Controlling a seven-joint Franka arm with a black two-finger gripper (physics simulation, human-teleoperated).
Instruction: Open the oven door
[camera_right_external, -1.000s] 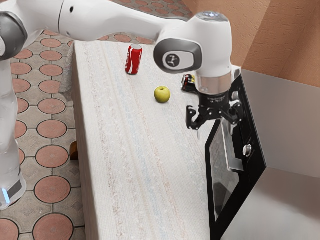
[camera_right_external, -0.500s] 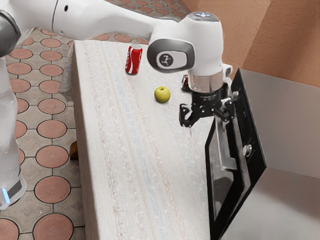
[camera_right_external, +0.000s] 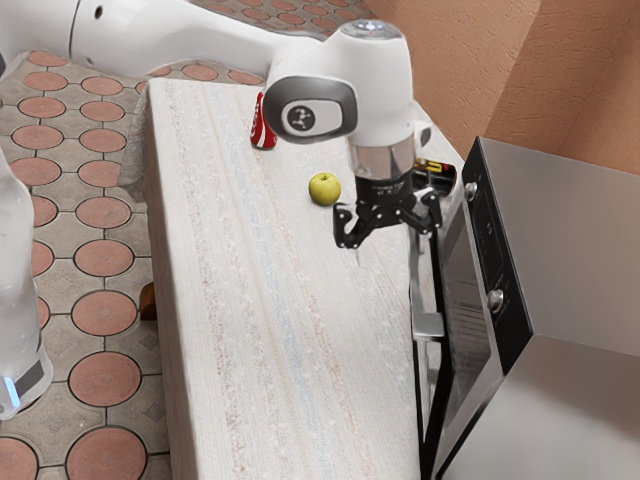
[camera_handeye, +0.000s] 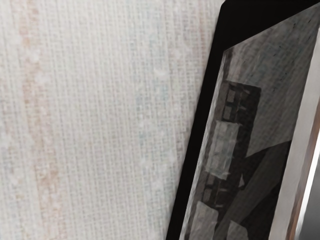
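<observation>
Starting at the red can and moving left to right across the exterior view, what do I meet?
Red can → yellow-green apple → hand → oven's farther knob → oven's nearer knob.

The arm is glossy white with rounded shells, a small dark round hole marking the link at upper left. Its upper-middle joint has a dark grey surround framing a white oval plate with a black emblem, above a silvery collar and a black, angular, jointed gripper dotted with small pale screws; at lower left, the white base carries a dark grey panel and a pale blue glowing strip.
</observation>
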